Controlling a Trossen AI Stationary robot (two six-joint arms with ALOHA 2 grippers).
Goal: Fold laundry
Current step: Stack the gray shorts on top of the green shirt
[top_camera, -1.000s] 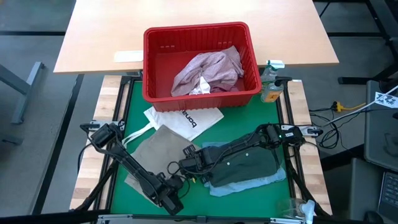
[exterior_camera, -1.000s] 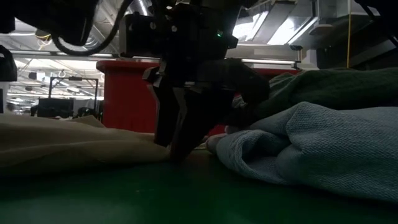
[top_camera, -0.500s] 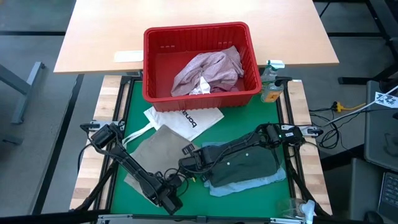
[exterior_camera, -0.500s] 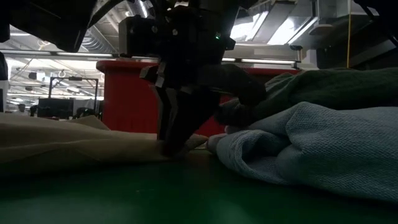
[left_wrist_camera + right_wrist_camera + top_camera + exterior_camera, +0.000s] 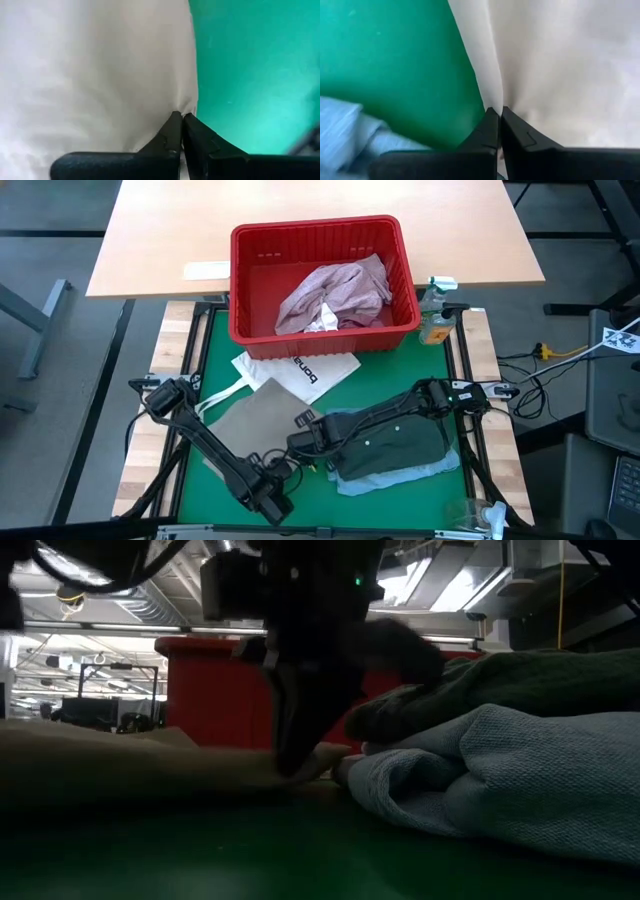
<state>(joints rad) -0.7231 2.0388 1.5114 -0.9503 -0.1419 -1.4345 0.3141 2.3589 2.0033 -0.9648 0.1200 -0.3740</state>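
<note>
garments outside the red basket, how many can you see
3: a beige cloth lies on the mat, pinched by both grippers; a dark grey-green one lies on a light blue one beside it. More may be hidden underneath.

We saw a red basket (image 5: 322,240) holding a mottled pink garment (image 5: 335,292) and a small white piece (image 5: 323,319). The mat (image 5: 420,375) was green. A beige-khaki cloth (image 5: 240,420) lay there, with a dark grey-green garment (image 5: 400,445) over a light blue one (image 5: 400,476). The tote bag (image 5: 300,372) was white with black lettering.

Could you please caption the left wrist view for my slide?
Left claw shut on the beige cloth's edge over the green mat.
</note>
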